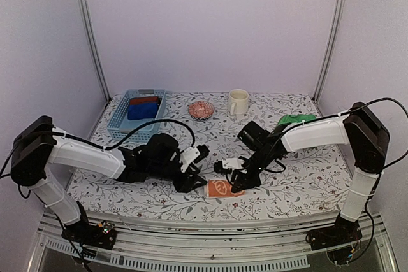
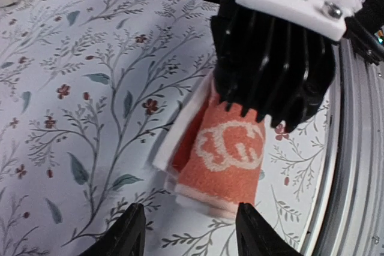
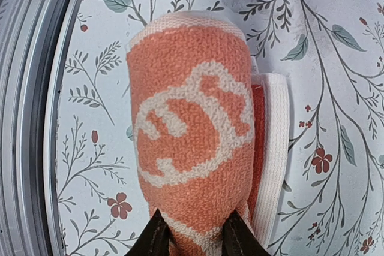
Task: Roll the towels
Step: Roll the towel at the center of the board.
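A partly rolled orange towel (image 1: 222,188) with a white rabbit-and-circle print lies near the table's front edge. In the right wrist view the towel (image 3: 192,130) is a tight roll with a pale edge flap on its right. My right gripper (image 3: 192,238) is shut on its near end. In the left wrist view, my left gripper (image 2: 191,232) stands open just short of the towel's (image 2: 225,160) other end, touching nothing. From above, the left gripper (image 1: 199,171) is left of the roll and the right gripper (image 1: 237,179) is over it. A green towel (image 1: 296,120) lies crumpled at the back right.
A blue basket (image 1: 118,122) at the back left holds a blue roll (image 1: 143,111) and a dark red roll (image 1: 143,100). A small pink bowl (image 1: 201,109) and a cream cup (image 1: 238,102) stand at the back. The metal front rail (image 3: 30,118) runs close beside the roll.
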Controlling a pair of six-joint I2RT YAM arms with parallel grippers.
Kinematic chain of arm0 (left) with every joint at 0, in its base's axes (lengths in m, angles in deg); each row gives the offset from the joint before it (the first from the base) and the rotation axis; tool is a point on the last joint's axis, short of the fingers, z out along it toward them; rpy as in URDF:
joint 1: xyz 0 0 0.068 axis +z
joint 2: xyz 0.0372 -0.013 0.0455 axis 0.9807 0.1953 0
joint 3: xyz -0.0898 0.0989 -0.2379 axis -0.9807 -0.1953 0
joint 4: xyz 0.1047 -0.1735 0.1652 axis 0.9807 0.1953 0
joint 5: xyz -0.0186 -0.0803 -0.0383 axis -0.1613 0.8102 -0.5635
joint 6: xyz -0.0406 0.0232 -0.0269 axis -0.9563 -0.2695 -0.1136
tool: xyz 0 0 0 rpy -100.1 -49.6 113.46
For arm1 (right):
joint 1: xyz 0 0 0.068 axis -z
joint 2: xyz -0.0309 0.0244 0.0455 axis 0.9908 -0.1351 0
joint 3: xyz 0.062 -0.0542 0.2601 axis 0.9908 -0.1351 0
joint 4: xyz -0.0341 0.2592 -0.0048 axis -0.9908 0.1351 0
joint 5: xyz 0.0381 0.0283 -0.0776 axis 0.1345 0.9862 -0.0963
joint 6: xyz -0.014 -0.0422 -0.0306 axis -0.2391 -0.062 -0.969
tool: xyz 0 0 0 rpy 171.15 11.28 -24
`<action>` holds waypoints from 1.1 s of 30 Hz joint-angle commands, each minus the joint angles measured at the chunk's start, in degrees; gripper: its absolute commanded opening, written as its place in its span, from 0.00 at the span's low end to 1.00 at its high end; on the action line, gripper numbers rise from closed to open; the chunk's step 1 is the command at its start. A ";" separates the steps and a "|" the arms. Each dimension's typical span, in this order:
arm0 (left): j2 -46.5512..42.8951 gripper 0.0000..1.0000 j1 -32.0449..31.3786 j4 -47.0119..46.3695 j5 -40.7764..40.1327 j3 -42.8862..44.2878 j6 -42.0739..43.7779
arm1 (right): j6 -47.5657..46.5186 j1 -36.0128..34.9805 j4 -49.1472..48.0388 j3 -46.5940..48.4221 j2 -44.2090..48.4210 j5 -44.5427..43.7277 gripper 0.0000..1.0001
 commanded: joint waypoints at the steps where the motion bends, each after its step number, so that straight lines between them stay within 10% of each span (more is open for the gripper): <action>1: 6.05 0.53 0.43 0.80 17.60 3.78 -4.15 | -1.50 -0.61 2.64 -2.66 -0.40 -5.27 0.30; 33: 26.35 0.53 4.07 20.31 28.22 28.84 6.97 | -2.17 -2.77 -1.20 -5.83 3.38 -7.50 0.30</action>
